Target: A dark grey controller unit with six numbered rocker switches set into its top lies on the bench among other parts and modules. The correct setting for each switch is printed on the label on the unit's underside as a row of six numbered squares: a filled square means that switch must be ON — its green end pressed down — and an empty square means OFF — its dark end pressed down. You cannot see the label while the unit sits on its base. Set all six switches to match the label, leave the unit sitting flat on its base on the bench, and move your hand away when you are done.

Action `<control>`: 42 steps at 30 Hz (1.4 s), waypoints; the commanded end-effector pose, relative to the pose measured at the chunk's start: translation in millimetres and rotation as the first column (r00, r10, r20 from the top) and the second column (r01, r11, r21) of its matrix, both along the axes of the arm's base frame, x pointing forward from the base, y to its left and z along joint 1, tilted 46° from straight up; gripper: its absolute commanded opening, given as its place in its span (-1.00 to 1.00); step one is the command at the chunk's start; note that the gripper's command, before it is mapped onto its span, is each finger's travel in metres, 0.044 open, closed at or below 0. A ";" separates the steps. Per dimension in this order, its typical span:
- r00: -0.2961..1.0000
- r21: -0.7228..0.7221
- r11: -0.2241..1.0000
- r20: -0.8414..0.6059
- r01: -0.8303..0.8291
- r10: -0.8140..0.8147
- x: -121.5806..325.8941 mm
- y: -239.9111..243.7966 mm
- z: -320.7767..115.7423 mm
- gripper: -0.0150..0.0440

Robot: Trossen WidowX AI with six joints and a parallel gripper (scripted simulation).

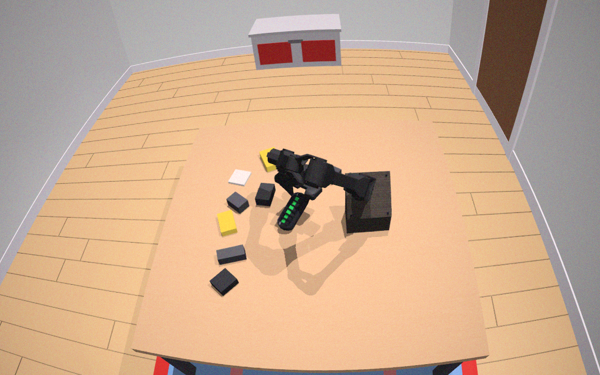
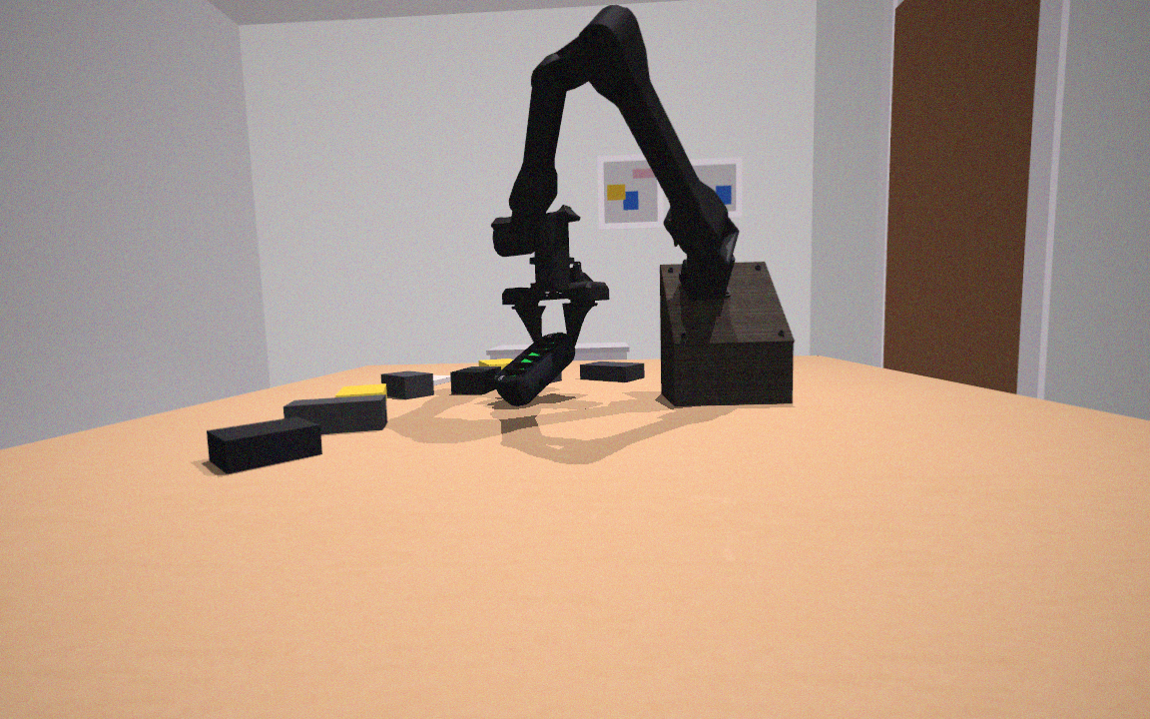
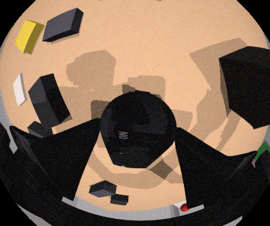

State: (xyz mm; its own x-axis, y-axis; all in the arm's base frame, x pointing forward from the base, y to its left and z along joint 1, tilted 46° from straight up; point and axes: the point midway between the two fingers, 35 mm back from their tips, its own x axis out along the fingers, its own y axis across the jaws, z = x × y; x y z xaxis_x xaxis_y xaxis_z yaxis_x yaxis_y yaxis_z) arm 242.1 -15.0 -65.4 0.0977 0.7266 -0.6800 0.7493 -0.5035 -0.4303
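The controller unit (image 1: 292,212) (image 2: 532,367) (image 3: 141,142) is held tilted over the bench, its end away from the fingers pointing down close to the surface in the exterior view and the gripped end higher. A row of green switch faces shows on its top in the top view; exact rocker positions are too small to tell. My gripper (image 1: 301,194) (image 2: 556,341) (image 3: 138,127) points down and is shut on the unit's upper end, one finger on each side. The wrist view shows that end with ON lettering. The label on the underside is hidden.
The arm's dark base box (image 1: 371,221) (image 2: 727,379) (image 3: 251,91) stands right. A dark block (image 1: 264,194) (image 3: 48,100) lies left of the unit, with a white plate (image 1: 239,177) (image 3: 19,90), yellow blocks (image 1: 226,223) (image 1: 267,160) and several more dark blocks (image 1: 230,254) (image 1: 224,281) beyond.
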 end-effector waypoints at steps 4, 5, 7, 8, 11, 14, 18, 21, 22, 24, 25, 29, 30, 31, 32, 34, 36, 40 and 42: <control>1.000 -0.013 1.000 0.010 0.000 0.000 8.2 -3.1 7.4 0.65; 1.000 -0.014 1.000 0.009 -0.001 0.001 8.6 -3.1 8.2 0.65; 1.000 -0.017 1.000 0.007 -0.003 0.003 9.3 -3.2 9.7 0.65; 1.000 -0.019 1.000 0.006 -0.004 0.004 9.7 -3.3 10.4 0.65; 1.000 -0.023 1.000 0.003 -0.006 0.006 10.9 -3.4 12.6 0.65; 1.000 -0.027 1.000 0.000 -0.009 0.009 12.1 -3.5 14.9 0.65; 1.000 -0.033 0.999 -0.004 -0.012 0.012 13.7 -3.5 17.8 0.65; 1.000 -0.037 0.999 -0.007 -0.014 0.014 14.8 -3.5 19.8 0.65; 1.000 -0.038 0.999 -0.008 -0.015 0.015 15.2 -3.5 20.4 0.65; 1.000 -0.041 0.999 -0.009 -0.017 0.016 15.9 -3.4 21.7 0.65; 1.000 -0.042 0.999 -0.010 -0.017 0.017 16.2 -3.4 22.3 0.65; 1.000 -0.047 0.999 -0.014 -0.020 0.020 17.5 -3.3 24.5 0.65; 1.000 -0.048 0.999 -0.015 -0.021 0.020 17.8 -3.3 25.0 0.65; 1.000 -0.050 0.999 -0.015 -0.022 0.021 18.1 -3.2 25.5 0.65; 1.000 -0.051 0.998 -0.016 -0.022 0.022 18.4 -3.2 26.0 0.65; 1.000 -0.053 0.998 -0.018 -0.024 0.023 19.0 -3.1 27.1 0.65; 1.000 -0.055 0.998 -0.019 -0.025 0.024 19.7 -3.1 28.1 0.65; 0.999 -0.057 0.998 -0.021 -0.027 0.025 17.8 -2.3 29.6 0.65; 0.999 -0.060 0.998 -0.023 -0.028 0.027 17.3 -1.9 31.3 0.65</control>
